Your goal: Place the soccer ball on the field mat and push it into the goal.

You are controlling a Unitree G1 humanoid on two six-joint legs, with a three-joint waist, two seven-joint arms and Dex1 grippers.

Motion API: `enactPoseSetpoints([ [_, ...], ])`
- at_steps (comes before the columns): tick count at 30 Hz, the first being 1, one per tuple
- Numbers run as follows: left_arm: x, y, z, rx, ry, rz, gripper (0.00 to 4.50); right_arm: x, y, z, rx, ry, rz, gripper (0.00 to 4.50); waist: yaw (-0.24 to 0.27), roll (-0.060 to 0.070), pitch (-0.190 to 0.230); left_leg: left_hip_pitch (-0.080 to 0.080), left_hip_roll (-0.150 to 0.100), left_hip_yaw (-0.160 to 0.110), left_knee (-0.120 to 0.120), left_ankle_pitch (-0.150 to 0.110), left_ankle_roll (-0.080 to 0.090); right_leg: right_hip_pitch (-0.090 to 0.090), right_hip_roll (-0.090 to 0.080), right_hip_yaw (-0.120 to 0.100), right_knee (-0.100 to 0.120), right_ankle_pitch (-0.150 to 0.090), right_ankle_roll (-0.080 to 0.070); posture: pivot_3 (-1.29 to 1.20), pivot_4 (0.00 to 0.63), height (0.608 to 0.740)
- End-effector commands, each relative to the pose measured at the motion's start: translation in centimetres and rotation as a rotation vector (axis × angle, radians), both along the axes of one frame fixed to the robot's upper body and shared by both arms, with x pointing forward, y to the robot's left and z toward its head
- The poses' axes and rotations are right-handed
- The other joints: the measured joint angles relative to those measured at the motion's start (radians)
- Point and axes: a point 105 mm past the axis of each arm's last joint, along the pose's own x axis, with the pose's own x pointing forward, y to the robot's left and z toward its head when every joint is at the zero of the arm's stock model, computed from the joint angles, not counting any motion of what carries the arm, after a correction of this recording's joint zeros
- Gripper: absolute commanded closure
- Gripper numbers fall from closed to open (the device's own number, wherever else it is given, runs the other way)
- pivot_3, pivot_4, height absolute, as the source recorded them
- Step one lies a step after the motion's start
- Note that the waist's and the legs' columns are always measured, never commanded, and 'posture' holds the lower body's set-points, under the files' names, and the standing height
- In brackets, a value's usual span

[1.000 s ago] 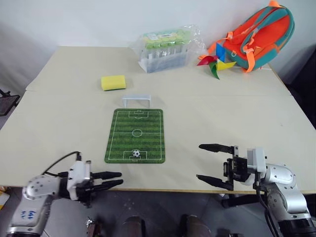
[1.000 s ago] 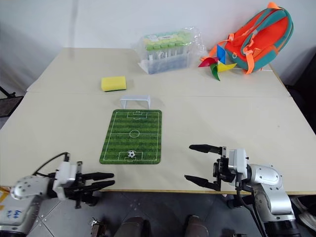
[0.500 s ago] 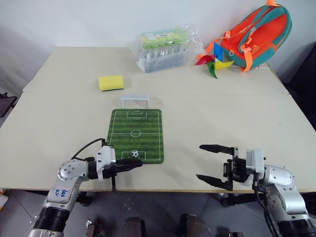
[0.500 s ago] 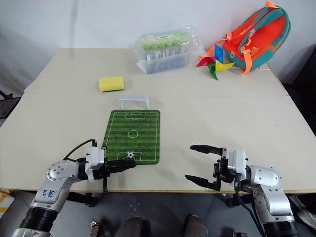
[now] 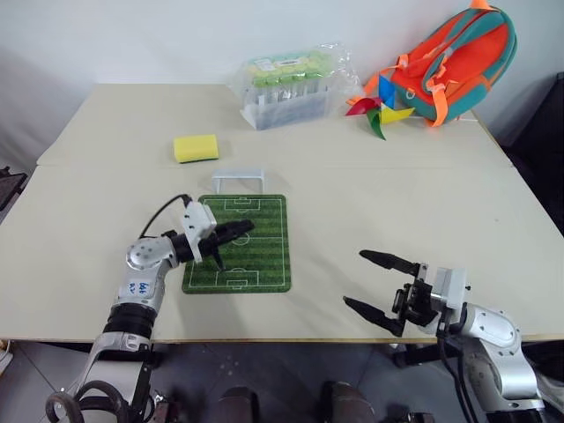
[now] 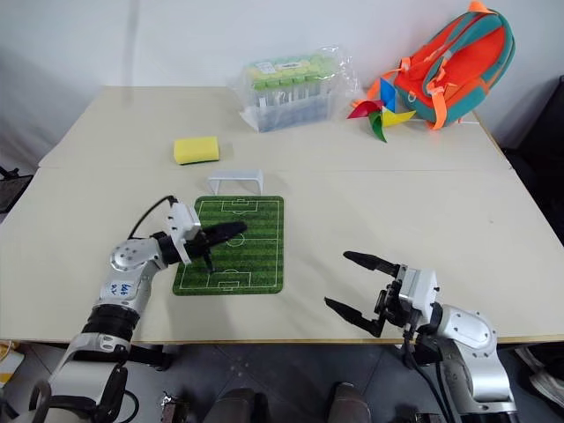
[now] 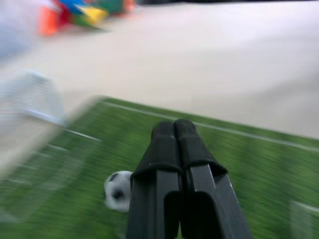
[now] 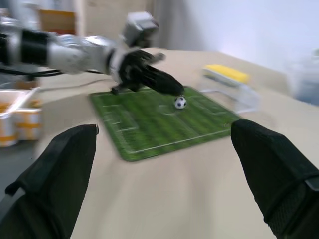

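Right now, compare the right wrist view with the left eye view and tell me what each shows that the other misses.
The right wrist view alone shows the soccer ball just past the shut left gripper's fingertips. The left eye view alone shows the backpack and the pinwheel. Both show the field mat, the goal, the yellow sponge and the open right gripper.
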Motion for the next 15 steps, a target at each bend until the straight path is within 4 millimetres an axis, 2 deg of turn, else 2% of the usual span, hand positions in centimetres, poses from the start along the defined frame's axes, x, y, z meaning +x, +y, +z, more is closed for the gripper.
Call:
enactPoseSetpoints([
  [1,-1.8,2.7,0.6,-0.021,-0.028,0.033,4.47,1.7,-2.1,2.0,0.061,-0.107,-0.211,0.00,-0.014,0.000,0.000,0.000,0.000,0.000,0.000,0.000,0.000,-0.001,0.000,0.000,0.000,0.000,0.000,0.00,0.150,0.740],
  [5,-5.3,4.9,0.5,-0.038,0.006,0.045,4.47,2.1,-2.1,2.3,0.104,-0.120,-0.239,0.00,-0.016,0.000,0.000,0.000,0.000,0.001,-0.001,0.000,0.000,-0.001,0.000,0.001,0.000,0.000,0.000,0.00,0.150,0.740],
  [8,-7.7,8.1,0.5,-0.059,0.042,0.180,4.47,2.4,-2.0,2.2,0.109,-0.119,-0.233,0.00,-0.016,0.000,0.001,-0.001,0.001,0.001,-0.001,0.000,0.000,-0.002,0.000,0.002,0.000,0.000,0.000,0.00,0.150,0.740],
  [11,-8.4,10.2,0.7,-0.043,0.035,0.328,4.47,2.6,-1.9,2.1,0.111,-0.116,-0.220,0.00,-0.012,0.001,0.001,0.000,0.001,0.001,-0.001,0.000,0.000,-0.001,0.000,0.003,0.001,0.000,0.000,0.00,0.150,0.740],
  [13,-8.7,12.2,1.7,-0.097,0.012,0.466,4.47,2.9,-1.8,2.1,0.113,-0.115,-0.205,0.00,-0.006,0.001,0.001,0.000,0.001,0.000,-0.001,0.000,0.000,-0.001,0.000,0.003,0.001,0.000,0.000,0.00,0.150,0.740],
  [15,-9.2,13.2,2.1,-0.123,-0.001,0.522,4.47,3.2,-1.8,2.2,0.111,-0.115,-0.193,0.00,-0.007,0.001,0.001,0.000,0.001,0.000,-0.001,0.000,0.000,-0.001,0.000,0.003,0.001,0.000,0.000,0.00,0.150,0.740],
])
